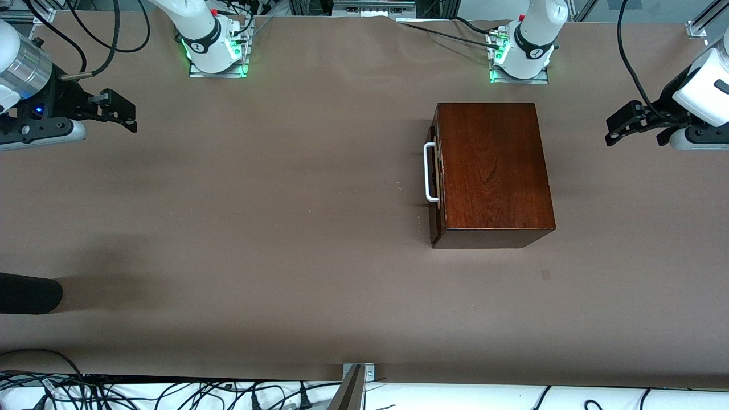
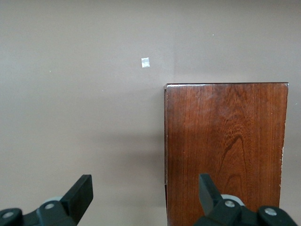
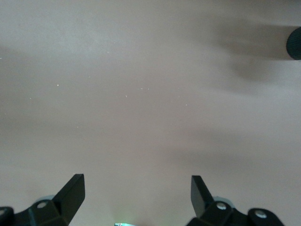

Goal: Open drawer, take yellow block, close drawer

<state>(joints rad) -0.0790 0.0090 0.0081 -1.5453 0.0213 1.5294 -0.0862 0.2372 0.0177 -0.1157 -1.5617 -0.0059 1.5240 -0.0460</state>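
Note:
The dark reddish-brown wooden box point(image 1: 492, 168) stands on the table toward the left arm's end, its drawer shut, with the white bar handle point(image 1: 430, 172) on the side that faces the right arm's end. The box top also shows in the left wrist view point(image 2: 225, 150). The yellow block is hidden. My left gripper point(image 1: 612, 130) is open and empty, up in the air at the left arm's end of the table, apart from the box. My right gripper point(image 1: 128, 114) is open and empty over the right arm's end of the table.
A dark round object point(image 1: 28, 293) juts in over the table at the right arm's end, nearer the front camera. A small pale mark point(image 2: 145, 62) lies on the brown table cover point(image 1: 285, 199). Cables run along the table's near edge.

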